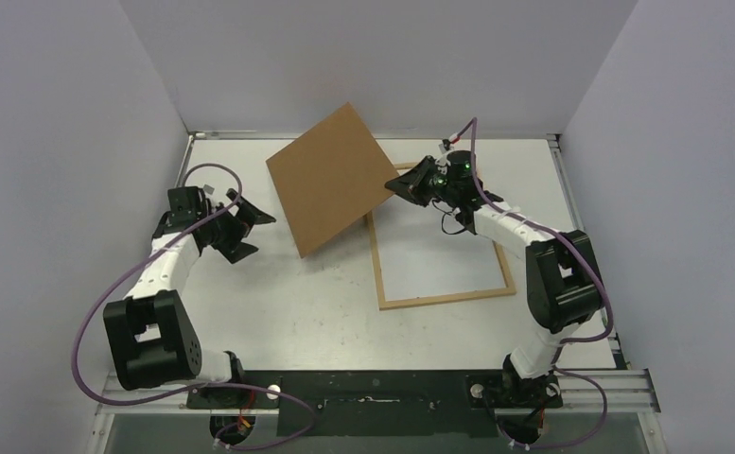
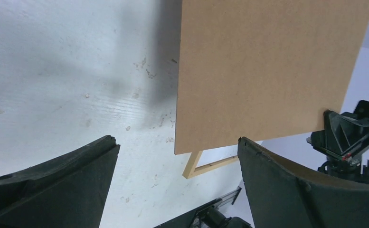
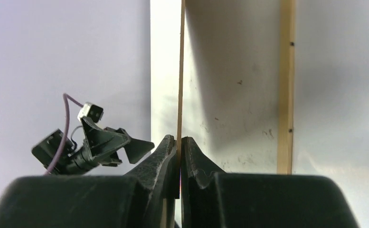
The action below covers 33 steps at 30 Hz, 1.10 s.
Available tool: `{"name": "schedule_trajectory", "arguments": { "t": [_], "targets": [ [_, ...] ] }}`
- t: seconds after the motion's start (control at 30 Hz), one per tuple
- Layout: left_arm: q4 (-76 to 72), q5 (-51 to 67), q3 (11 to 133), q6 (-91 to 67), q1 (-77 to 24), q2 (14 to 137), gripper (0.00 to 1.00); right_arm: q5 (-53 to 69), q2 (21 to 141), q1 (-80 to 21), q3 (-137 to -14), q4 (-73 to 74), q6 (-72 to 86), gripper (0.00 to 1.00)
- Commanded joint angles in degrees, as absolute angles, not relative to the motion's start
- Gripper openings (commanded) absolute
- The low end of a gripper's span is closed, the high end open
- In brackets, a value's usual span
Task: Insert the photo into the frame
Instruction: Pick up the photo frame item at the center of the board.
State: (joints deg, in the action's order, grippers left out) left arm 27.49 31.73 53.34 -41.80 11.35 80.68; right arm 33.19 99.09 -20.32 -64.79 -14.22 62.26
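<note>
Surface (image 1: 278, 303): white, scuffed and speckled, with pale walls on the left, far and right sides.

Brown board (image 1: 330, 180): the largest loose item. It is raised and tilted over the far middle of the surface, turned so one corner points far and one points near. In the top view it covers the frame's far-left corner. I cannot tell whether its near corner touches the surface. My left wrist view shows its flat brown face with a shadow on the surface to its left. My right wrist view shows it edge-on, as a thin line.

Frame (image 1: 448, 298): thin light wood strips, lying flat on the right half of the surface, to the right of the board and slightly skewed.

Photo (image 1: 444, 255): a plain white rectangle fills the frame's opening, and I read it as the photo with its blank side up. No print shows. I cannot fully separate it from the white surface.

Right hand (image 1: 392, 186): reached to the far middle, above the frame's far edge. Its fingers (image 3: 165, 156) are pressed together on the board's right corner, with the thin edge pinched between them.

Left hand (image 1: 253, 234): at the left, near the board's left edge but apart from it. Its fingers (image 2: 78, 180) are spread wide with nothing between them.
</note>
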Motion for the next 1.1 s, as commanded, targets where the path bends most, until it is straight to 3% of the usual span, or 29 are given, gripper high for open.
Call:
{"name": "schedule_trajectory", "arguments": {
  "t": [0.0, 0.27, 0.47, 0.93, 1.07],
  "targets": [
    [17.90, 34.77, 48.15, -49.76, 11.25, 80.24, 0.97, 33.18, 95.56, -19.66, -69.20, -9.06, 69.07, 0.00],
    [2.06, 37.45, 45.00, -60.12, 7.36, 85.03, 0.97, 33.72, 91.68, -19.40, -72.46, 7.18, 68.75, 0.00],
    [-10.40, 42.41, 45.80, -64.34, 8.51, 91.65, 0.93, 37.36, 88.35, -18.27, -68.83, 11.59, 70.84, 0.00],
    [-40.29, 44.45, 42.09, -87.42, 5.09, 102.26, 0.62, 39.53, 84.77, -16.44, -64.56, 15.37, 75.31, 0.00],
    [-44.99, 42.78, 42.41, -91.03, 4.74, 103.15, 0.40, 39.43, 84.73, -16.38, -63.96, 15.88, 74.43, 0.00]
  ]
}}
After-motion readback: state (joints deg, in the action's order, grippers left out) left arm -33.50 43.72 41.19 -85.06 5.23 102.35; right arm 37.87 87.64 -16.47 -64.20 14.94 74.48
